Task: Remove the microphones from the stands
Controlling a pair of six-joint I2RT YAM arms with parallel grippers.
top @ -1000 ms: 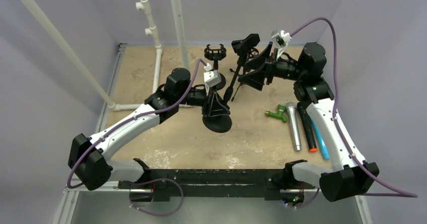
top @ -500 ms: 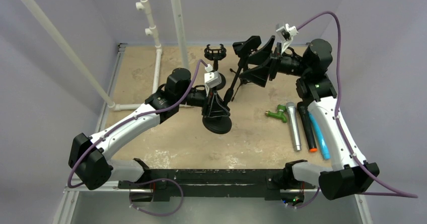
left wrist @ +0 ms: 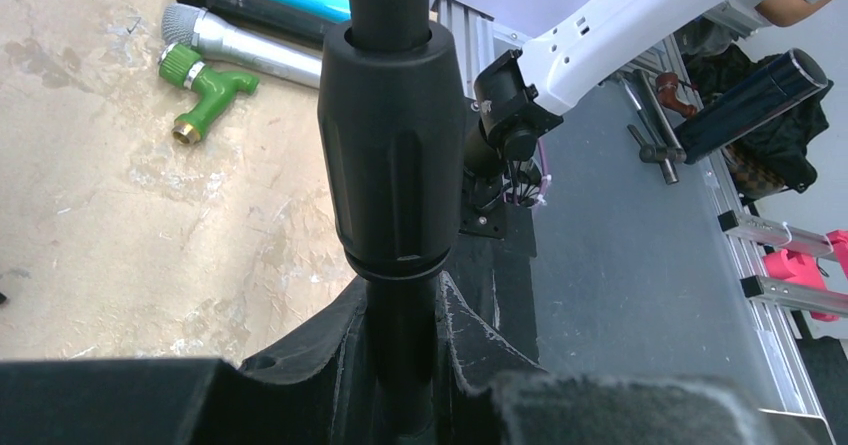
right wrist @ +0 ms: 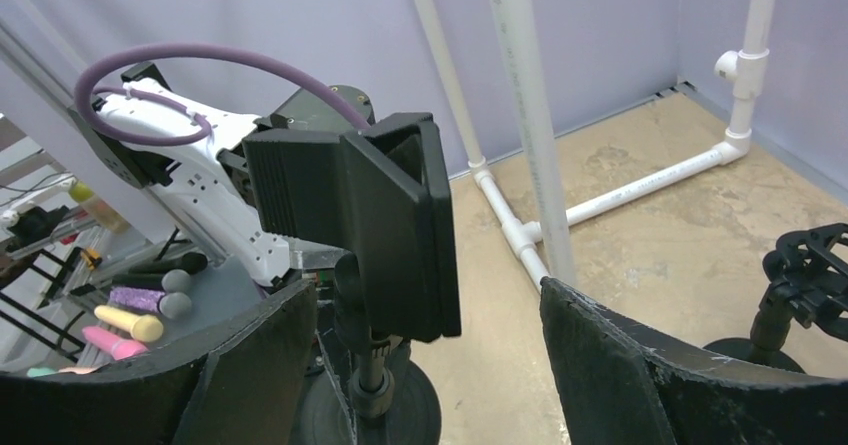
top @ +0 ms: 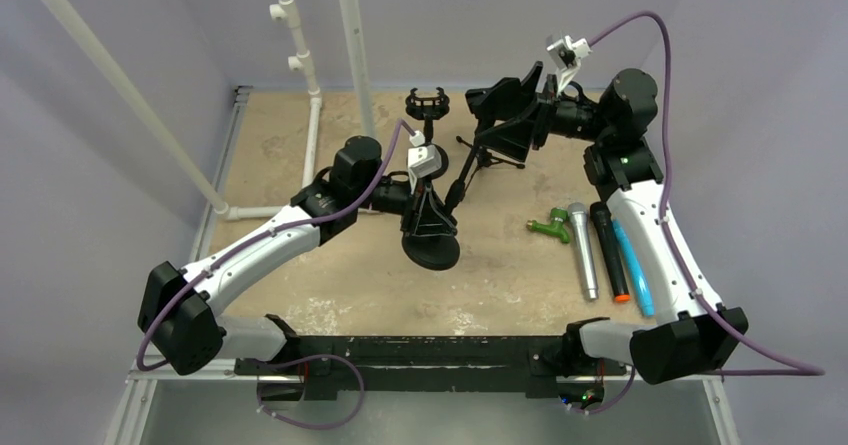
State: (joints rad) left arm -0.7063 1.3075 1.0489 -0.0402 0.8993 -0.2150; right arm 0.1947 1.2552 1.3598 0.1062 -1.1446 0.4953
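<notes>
Found left gripper (left wrist: 400,370) clenched low on the stand (left wrist: 388,145), right gripper (right wrist: 425,360) spread wide with the boxy microphone (right wrist: 390,225) between its jaws, not yet gripped; judged it rigid, light, smooth, so best pinched across its flat faces.

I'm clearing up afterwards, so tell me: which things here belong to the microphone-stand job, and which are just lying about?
In the job: microphone stand, gripped low on its pole by the left hand; black holder at its top, inside the open right hand.

Lying about: green tap, silver microphone, black microphone, blue tube, second stand with shock mount, white pipes.
</notes>
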